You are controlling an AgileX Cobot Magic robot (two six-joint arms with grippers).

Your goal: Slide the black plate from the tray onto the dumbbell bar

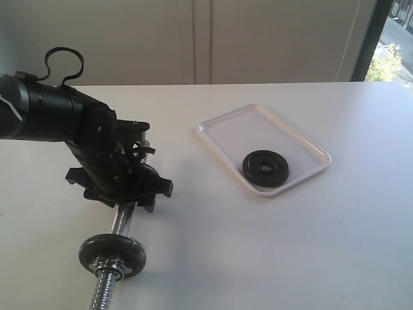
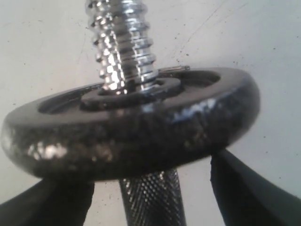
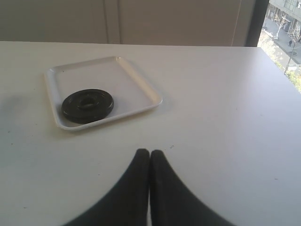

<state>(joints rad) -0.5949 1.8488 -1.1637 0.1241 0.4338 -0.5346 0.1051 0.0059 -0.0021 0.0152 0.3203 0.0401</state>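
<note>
The glossy black plate (image 1: 265, 168) (image 3: 87, 105) lies flat in the white tray (image 1: 222, 123) (image 3: 94, 70), near its front corner. On the left lies the chrome dumbbell bar (image 1: 122, 219) (image 2: 150, 197), with a dull grey-black disc (image 1: 112, 254) (image 2: 131, 136) and a collar nut (image 1: 111, 262) on its threaded near end (image 1: 103, 292) (image 2: 123, 42). My left gripper (image 1: 126, 197) (image 2: 150, 181) straddles the knurled middle, open, with a gap between each finger and the bar. My right gripper (image 3: 150, 153) hovers over bare table in front of the tray, shut on nothing; it is outside the exterior view.
The white table (image 1: 310, 245) runs back to a pale wall. A window strip (image 1: 390, 45) sits at the far right. My left arm (image 1: 45, 110) reaches in from the left edge, partly hiding the bar's far end.
</note>
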